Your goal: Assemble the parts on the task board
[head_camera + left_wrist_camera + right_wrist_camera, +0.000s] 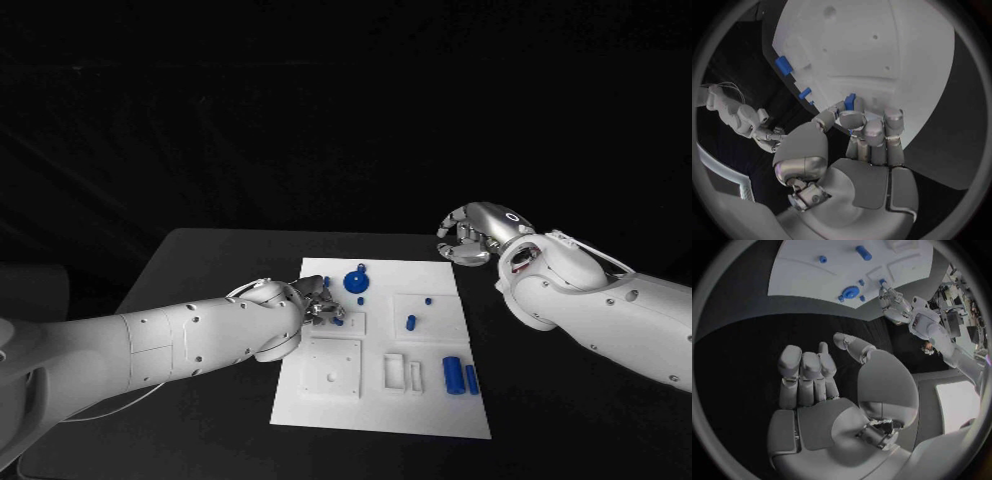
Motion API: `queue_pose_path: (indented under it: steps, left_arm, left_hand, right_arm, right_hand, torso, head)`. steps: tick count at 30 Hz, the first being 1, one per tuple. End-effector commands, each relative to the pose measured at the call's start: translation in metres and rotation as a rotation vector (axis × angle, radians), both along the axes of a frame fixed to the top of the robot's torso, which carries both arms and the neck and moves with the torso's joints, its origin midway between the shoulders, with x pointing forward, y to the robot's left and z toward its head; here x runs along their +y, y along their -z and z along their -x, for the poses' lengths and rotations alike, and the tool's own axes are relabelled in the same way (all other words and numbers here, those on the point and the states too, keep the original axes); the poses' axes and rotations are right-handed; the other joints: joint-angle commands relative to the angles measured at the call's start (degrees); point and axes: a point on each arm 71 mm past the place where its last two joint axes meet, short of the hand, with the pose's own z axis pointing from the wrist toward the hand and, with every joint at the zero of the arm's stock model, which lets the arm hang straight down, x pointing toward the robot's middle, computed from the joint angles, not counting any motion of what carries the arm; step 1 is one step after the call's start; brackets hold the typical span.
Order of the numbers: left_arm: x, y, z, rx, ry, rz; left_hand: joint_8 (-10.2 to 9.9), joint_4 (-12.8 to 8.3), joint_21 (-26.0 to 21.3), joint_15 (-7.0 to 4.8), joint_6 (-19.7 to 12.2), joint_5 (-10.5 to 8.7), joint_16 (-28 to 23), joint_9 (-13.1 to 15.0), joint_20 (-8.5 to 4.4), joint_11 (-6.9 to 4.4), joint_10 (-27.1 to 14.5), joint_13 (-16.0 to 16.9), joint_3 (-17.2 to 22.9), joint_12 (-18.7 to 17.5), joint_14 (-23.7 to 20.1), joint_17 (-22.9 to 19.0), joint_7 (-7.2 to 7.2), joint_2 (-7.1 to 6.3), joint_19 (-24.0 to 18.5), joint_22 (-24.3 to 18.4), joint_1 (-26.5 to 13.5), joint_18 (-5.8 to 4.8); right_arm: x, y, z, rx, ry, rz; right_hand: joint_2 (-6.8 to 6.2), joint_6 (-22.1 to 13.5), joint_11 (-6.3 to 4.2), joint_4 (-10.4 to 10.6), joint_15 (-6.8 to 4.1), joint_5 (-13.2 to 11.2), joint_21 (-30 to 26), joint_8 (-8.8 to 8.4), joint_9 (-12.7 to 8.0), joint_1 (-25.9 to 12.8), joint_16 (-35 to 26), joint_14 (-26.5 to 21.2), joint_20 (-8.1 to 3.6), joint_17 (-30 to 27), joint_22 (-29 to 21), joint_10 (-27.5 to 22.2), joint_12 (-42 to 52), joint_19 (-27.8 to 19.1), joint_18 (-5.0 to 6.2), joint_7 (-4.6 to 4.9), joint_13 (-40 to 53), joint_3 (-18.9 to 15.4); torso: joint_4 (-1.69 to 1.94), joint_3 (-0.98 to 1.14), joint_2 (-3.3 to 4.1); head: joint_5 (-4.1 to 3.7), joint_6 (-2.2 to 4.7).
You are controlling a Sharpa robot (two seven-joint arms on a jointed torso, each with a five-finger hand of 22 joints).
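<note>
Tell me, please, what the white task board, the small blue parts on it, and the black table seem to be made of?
The white task board looks like matte moulded or printed plastic: uniform colour, crisp recessed pockets, no glare. The small blue parts, such as the round blue disc-shaped part and the two blue cylinders, look like hard plastic too: even, saturated colour. The black table has a dull, non-reflective surface; its material cannot be told.

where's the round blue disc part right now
In the head view the round blue disc lies on the task board near its far edge, left of centre, just beyond the left hand and a small blue peg.
</note>
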Motion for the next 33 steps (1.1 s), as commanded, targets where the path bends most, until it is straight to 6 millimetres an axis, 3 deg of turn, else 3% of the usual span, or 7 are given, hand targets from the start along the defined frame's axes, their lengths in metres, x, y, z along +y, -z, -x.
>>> queue_pose_path:
  steps: [1,11,22,33]
  left_arm:
    - [-0.0089,0.0066,0.006,0.048,0.062,-0.033]
    - [-0.0125,0.0076,0.0068,0.063,0.08,-0.049]
    - [-0.0134,0.008,0.0046,0.058,0.089,-0.072]
    - [-0.0108,0.0081,0.0036,0.056,0.085,-0.082]
  left_hand:
    - [3.28,0.22,0.35,-4.04,9.5,-0.58,0.33,0.18,-6.1,-2.55,-2.4,-0.1,0.05,0.33,0.63,-0.16,-6.09,-0.11,0.14,0.83,1.0,0.66]
    - [3.58,-0.14,0.42,-4.1,9.48,0.03,0.47,0.21,-6.11,-2.63,-2.47,-0.21,0.32,0.62,0.64,-0.4,-6.16,-0.32,0.16,0.83,1.98,0.73]
    - [3.76,0.08,0.44,-4.07,9.28,-1.22,0.53,0.19,-6.05,-2.6,-2.58,-0.43,0.12,0.81,0.56,-0.72,-6.13,-0.51,0.15,0.79,2.38,0.72]
    - [3.84,0.02,0.43,-4.07,9.19,-0.77,0.58,0.17,-6.03,-2.62,-2.63,-0.55,0.25,0.89,0.52,-0.86,-6.14,-0.4,0.1,0.79,2.79,0.74]
  right_arm:
    - [0.0007,0.0001,0.0003,0.004,-0.011,0.01]
    - [0.0001,0.0001,0.0003,0.004,-0.011,0.01]
    - [0.0003,0.0002,0.0003,0.005,-0.013,0.01]
    - [-0.0005,0.0002,0.0003,0.005,-0.012,0.011]
  right_hand:
    - [0.15,1.42,1.28,-0.38,-0.03,0.55,-0.4,-0.27,0.09,0.34,-0.39,0.5,-0.33,0.09,0.48,-2.63,-0.3,-0.07,4.83,0.82,-0.07,0.02]
    - [0.15,1.43,1.28,-0.45,-0.03,1.0,-0.42,-0.29,0.1,0.32,-0.41,0.5,-0.32,0.1,0.49,-2.66,-0.33,-0.06,4.83,0.83,-0.11,-0.01]
    - [0.17,1.45,1.28,-0.5,-0.03,1.45,-0.44,-0.3,0.12,0.3,-0.43,0.51,-0.31,0.11,0.51,-2.65,-0.31,-0.05,4.83,0.82,-0.11,-0.03]
    - [0.18,1.46,1.27,-0.54,-0.04,1.67,-0.46,-0.31,0.13,0.3,-0.44,0.51,-0.31,0.12,0.51,-2.66,-0.31,-0.05,4.83,0.82,-0.12,-0.03]
  torso:
    - [0.04,-0.01,-0.02]
    - [0.04,0.0,-0.03]
    - [0.01,-0.04,0.02]
    - [0.12,-0.07,-0.02]
  head:
    - [-0.04,-0.02]
    - [-0.12,-0.12]
    - [-0.27,-0.07]
    - [-0.39,-0.12]
